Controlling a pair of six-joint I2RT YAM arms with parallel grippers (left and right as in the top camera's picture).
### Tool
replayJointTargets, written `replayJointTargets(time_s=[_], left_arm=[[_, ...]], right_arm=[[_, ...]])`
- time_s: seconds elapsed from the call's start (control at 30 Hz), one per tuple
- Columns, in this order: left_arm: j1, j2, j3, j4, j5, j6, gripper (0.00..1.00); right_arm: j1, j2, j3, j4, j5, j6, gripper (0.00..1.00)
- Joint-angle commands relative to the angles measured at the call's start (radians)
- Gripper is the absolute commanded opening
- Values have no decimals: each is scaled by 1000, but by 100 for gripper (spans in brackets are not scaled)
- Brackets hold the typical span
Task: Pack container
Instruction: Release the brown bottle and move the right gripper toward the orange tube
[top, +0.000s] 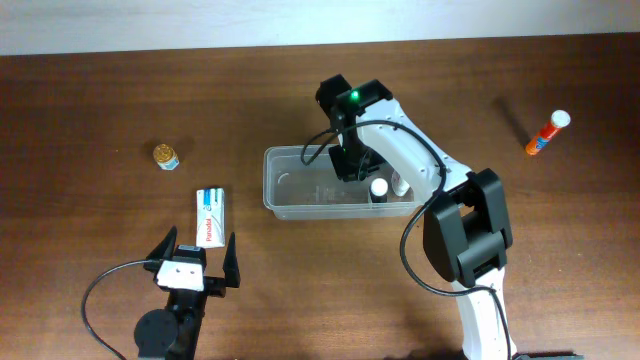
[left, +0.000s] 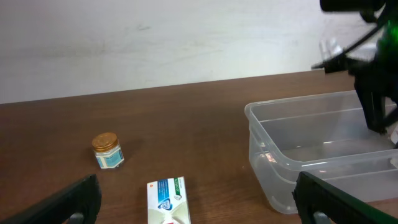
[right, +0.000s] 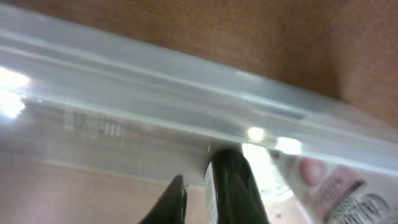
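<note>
Your left tool (top: 201, 240) stands open, the white cardboard box (top: 209, 213) lengthwise just ahead; the clear plastic rectangular tub (top: 300, 186) lies forward-right.

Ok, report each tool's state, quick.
Left tool: open, empty.
Right tool: down in the container, state cannot be told.

2 bottles (top: 380, 188) stand in the container (top: 290, 190). The box (top: 209, 216) and the jar (top: 166, 156) lie left of it, and 1 tube (top: 548, 133) lies far right.
</note>
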Motion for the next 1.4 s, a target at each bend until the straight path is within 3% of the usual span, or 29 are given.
replayJointTargets(time_s=[0.0, 0.17, 0.3, 0.4, 0.43, 0.47, 0.53, 0.9, 1.27, 1.37], left_arm=[[5, -5, -6, 0, 11, 16, 99], [5, -5, -6, 0, 11, 16, 100], [5, -5, -6, 0, 11, 16, 99], [5, -5, -6, 0, 11, 16, 99], [5, -5, -6, 0, 11, 16, 99], [5, -5, -6, 0, 11, 16, 99], [5, -5, -6, 0, 11, 16, 99], [5, -5, -6, 0, 10, 16, 99], [5, -5, -6, 0, 11, 16, 99], [5, -5, -6, 0, 11, 16, 99]], right_arm=[[5, -1, 103, -37, -12, 12, 17], [-6, -3, 264, -120, -17, 12, 18], [-50, -8, 445, -209, -17, 8, 33], [-110, -13, 590, -288, -16, 4, 63], [-140, -15, 644, -321, -10, 4, 80], [-164, -16, 680, -343, -6, 5, 90], [-238, -17, 763, -381, -1, -4, 97], [-646, -57, 732, -380, -83, -19, 98], [-794, -48, 584, -360, -78, -48, 98], [-855, -40, 552, -299, -77, 10, 98]])
